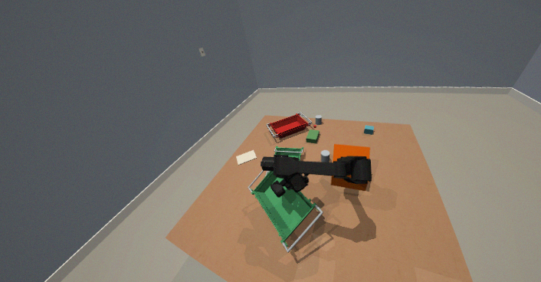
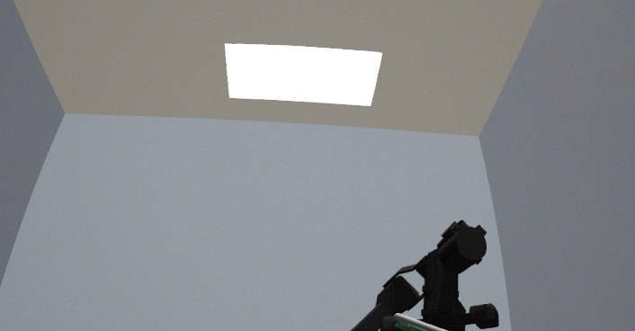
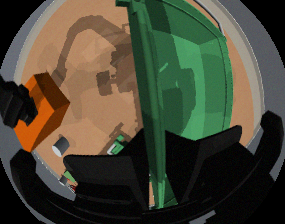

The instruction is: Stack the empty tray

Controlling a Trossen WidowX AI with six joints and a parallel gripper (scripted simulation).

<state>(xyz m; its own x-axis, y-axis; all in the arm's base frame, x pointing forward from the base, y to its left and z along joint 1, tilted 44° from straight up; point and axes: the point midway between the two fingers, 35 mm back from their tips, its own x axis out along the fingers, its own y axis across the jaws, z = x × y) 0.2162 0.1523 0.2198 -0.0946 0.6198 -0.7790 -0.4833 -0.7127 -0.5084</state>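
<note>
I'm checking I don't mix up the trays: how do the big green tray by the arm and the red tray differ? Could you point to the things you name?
The green tray (image 1: pixel 268 205) (image 3: pixel 188 75) is held up in the fingers (image 1: pixel 277 188); the red tray (image 1: pixel 288 126) rests on the table (image 1: pixel 398 207). The green tray looks larger in the top view; the red tray looks smaller. Both have a pale bar at each end.

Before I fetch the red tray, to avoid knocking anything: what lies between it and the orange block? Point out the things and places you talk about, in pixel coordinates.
A green block (image 1: pixel 313 136) and a grey cylinder (image 1: pixel 325 156), in the top view.
</note>
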